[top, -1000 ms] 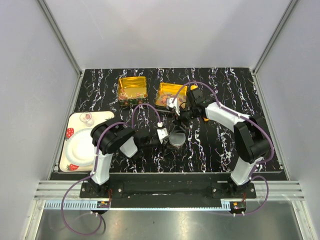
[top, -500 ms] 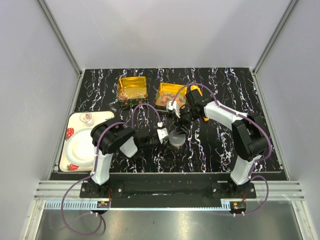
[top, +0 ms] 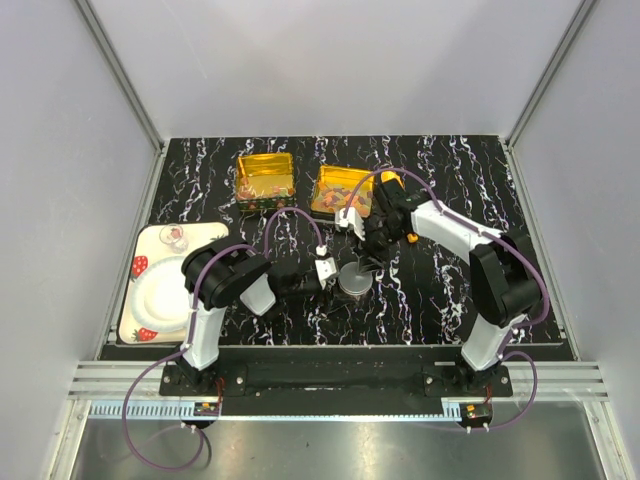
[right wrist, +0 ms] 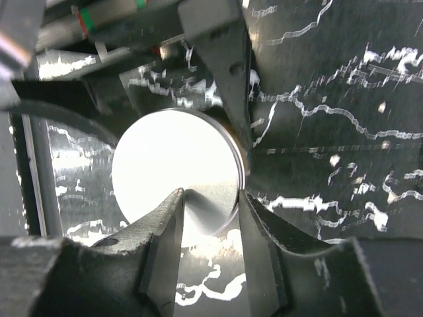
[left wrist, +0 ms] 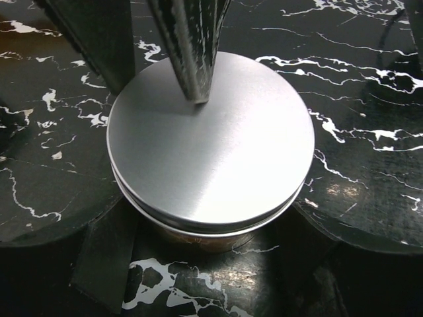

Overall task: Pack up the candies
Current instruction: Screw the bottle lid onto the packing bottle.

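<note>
Left arm was folded low: shoulder link up from the base, forearm laid almost flat over the bench (top: 430,290), wrist aimed to the right. The left gripper (top: 328,268) sat level with the round tin (top: 353,281) near bench centre, jaws spread wide on either side of it. In the left wrist view the lid (left wrist: 211,139) overhung the tin wall, so I couldn't tell whether the jaws were clamping it or only flanking it.

Right arm reached from its base to the left across the bench, elbow raised at the right side, forearm stretched toward centre, wrist bent downward. The right gripper (top: 362,262) pointed down onto the tin from the far side. Its jaws were drawn narrow but parted, with nothing pinched between them. One of its fingers (left wrist: 193,59) touched the lid top with its tip. The other ended right at the lid's rim.

Lid was seated flat on the tin, brushed silver and bright in the right wrist view.

The candies (top: 262,186) lay in the two open gold tins (top: 265,156) at the far centre of the bench, side by side, beyond the round tin. Both grippers were apart from them.

A plate (top: 160,295) sat at the left edge, with a small glass (top: 173,237) on its far corner.
</note>
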`<state>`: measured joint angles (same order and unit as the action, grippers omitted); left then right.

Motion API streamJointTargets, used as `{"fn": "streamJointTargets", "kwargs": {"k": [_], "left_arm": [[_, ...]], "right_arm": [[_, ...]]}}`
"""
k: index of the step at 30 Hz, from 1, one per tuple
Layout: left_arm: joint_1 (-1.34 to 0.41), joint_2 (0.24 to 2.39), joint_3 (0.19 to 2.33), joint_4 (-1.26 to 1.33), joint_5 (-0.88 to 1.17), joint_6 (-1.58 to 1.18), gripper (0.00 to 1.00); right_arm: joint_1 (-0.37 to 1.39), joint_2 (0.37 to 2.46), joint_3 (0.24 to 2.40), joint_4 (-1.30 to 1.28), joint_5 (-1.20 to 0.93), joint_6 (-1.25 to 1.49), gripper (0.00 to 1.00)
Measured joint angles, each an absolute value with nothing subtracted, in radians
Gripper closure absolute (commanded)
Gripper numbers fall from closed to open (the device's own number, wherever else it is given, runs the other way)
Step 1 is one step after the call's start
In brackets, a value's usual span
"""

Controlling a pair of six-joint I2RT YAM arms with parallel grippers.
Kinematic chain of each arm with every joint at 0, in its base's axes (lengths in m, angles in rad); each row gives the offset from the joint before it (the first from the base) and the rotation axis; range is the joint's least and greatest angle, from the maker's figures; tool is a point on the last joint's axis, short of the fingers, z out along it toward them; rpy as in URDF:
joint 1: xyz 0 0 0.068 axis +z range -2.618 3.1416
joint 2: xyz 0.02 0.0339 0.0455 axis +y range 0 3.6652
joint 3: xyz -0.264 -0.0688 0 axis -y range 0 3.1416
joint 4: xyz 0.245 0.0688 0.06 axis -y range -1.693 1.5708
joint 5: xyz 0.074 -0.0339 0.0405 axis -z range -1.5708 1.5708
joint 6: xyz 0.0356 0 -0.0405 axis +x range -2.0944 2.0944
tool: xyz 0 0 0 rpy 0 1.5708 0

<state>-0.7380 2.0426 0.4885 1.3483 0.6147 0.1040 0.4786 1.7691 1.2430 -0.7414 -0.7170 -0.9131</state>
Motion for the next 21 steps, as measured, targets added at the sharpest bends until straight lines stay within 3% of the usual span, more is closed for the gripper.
{"fn": "streamJointTargets", "kwargs": {"k": [21], "left_arm": [[-0.738, 2.043, 0.491, 1.344, 0.624, 0.112, 0.7]], "right_arm": [[0.468, 1.567, 1.055, -0.986, -0.656, -0.957, 0.58]]}}
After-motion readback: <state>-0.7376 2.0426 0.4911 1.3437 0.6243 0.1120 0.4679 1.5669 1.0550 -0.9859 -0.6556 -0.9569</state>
